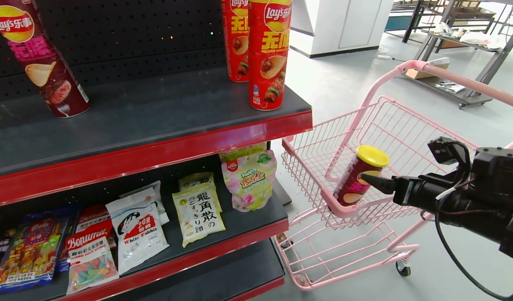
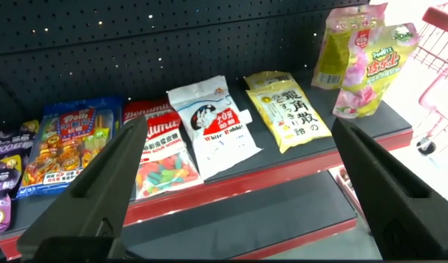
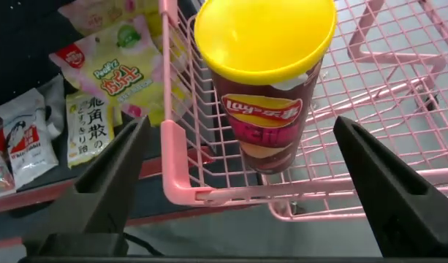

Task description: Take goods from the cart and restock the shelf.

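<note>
A maroon chip can (image 1: 352, 184) with a yellow lid stands upright in the front corner of the pink cart (image 1: 339, 209). My right gripper (image 1: 371, 180) is at the cart's side, level with the can. In the right wrist view the right gripper (image 3: 240, 128) is open, and the can (image 3: 262, 117) stands just ahead between the spread fingers, ungripped. My left gripper (image 2: 240, 124) is open and holds nothing, facing the lower shelf's snack bags (image 2: 216, 128). The upper shelf (image 1: 156, 113) carries two red chip cans (image 1: 268, 54) and an upright maroon can (image 1: 43, 62).
The lower shelf (image 1: 239, 228) holds several snack bags, with a pink-green pouch (image 1: 250, 179) at its right end by the cart. The cart's handle (image 1: 470, 83) rises behind. Open grey floor (image 1: 332, 79) lies beyond, with metal racks (image 1: 461, 37) far back.
</note>
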Tool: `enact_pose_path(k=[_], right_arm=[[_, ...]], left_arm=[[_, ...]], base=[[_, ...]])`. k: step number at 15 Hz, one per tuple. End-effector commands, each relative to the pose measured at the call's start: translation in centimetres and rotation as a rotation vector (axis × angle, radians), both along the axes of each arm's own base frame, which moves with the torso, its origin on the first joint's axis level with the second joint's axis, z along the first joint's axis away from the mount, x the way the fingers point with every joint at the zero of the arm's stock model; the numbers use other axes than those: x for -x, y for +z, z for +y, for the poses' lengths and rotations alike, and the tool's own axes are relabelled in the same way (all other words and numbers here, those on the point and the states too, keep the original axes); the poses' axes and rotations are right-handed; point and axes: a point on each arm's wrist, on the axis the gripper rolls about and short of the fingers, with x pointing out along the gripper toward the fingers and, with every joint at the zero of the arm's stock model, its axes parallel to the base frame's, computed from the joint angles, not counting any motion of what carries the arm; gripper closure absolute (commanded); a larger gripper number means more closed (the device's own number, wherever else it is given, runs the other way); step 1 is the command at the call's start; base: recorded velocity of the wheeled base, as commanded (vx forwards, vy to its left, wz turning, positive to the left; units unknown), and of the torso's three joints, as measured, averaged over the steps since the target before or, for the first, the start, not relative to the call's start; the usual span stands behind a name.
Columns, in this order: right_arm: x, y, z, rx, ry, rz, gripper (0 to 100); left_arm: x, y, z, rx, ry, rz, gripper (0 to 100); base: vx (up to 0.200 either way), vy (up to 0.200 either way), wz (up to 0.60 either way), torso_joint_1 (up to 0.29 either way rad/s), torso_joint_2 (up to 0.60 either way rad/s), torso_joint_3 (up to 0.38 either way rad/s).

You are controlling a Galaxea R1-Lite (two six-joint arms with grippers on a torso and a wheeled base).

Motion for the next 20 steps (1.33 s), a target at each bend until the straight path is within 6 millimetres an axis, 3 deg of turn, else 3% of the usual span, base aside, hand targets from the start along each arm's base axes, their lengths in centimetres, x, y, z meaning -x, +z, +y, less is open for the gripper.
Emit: enact_pose_path(k=[1, 6, 12, 13, 14, 18, 20], right_arm=[[-1.5, -2.0, 0.2, 0.009, 0.001, 0.059, 0], [-6.1, -3.6, 0.5, 0.006, -0.013, 0.034, 0], [-9.1, -4.8, 0.8, 0.003, -0.022, 0.016, 0], [-9.4, -4.8, 0.8, 0.005, -0.033, 0.011, 100], [-10.1, -4.4, 0.8, 0.008, -0.085, -0.014, 100], [-9.5, -3.4, 0.9, -0.003, -0.088, -0.034, 100], [-9.1, 1.6, 1.0, -0.022, -0.077, -0.183, 100]], left_arm=[[0.0, 0.0, 0.0, 0.0, 0.001, 0.001, 0], [0.0, 0.0, 0.0, 0.0, 0.001, 0.001, 0], [0.0, 0.0, 0.0, 0.0, 0.001, 0.001, 0], [0.0, 0.0, 0.0, 0.0, 0.001, 0.001, 0], [0.0, 0.0, 0.0, 0.0, 0.001, 0.001, 0], [0.0, 0.0, 0.0, 0.0, 0.001, 0.001, 0], [0.0, 0.0, 0.0, 0.0, 0.001, 0.002, 0]], base=[[0.0, 0.0, 0.0, 0.0, 0.0, 0.0], [0.0, 0.0, 0.0, 0.0, 0.0, 0.0], [0.0, 0.0, 0.0, 0.0, 0.0, 0.0], [0.0, 0.0, 0.0, 0.0, 0.0, 0.0], [0.0, 0.0, 0.0, 0.0, 0.0, 0.0], [0.0, 0.0, 0.0, 0.0, 0.0, 0.0], [0.0, 0.0, 0.0, 0.0, 0.0, 0.0]])
